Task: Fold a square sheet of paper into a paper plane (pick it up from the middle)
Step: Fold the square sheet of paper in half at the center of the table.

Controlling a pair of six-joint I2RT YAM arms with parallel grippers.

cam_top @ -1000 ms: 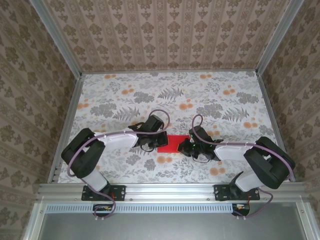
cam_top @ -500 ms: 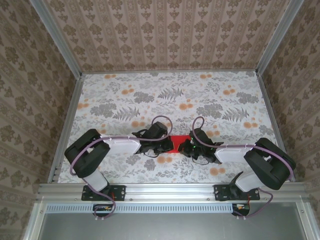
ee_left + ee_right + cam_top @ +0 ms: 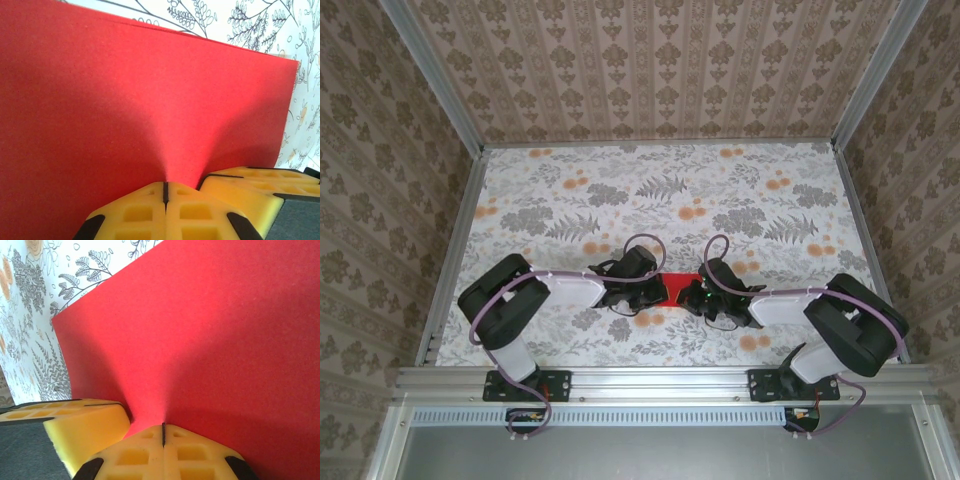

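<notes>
From above, both arms reach inward and meet just below the middle of the frame, over the floral table (image 3: 740, 190). The left gripper (image 3: 657, 290) and the right gripper (image 3: 691, 293) sit nose to nose. A small strip of the red sheet of paper (image 3: 676, 281) shows between them, lying on the cloth.

In the left wrist view the sheet of paper (image 3: 150, 100) takes up almost the whole frame, with its straight upper edge slanting down toward the right and patterned cloth beyond it. At the bottom centre the left gripper (image 3: 164, 189) has its yellow pads (image 3: 135, 212) pressed together on the paper. Only a thin dark seam divides them, and a soft ridge rises from that seam up into the sheet. A second yellow block (image 3: 250, 187) lies just beside them at the lower right — probably a finger of the other arm, though the crop is tight.

The right wrist view mirrors this. The sheet (image 3: 215, 325) covers the right and centre, with its corner at the left. The right gripper (image 3: 163, 429) is clamped on it at the bottom — pads (image 3: 192, 455) meeting along a seam. Another yellow block (image 3: 75, 425) sits at the lower left.
</notes>
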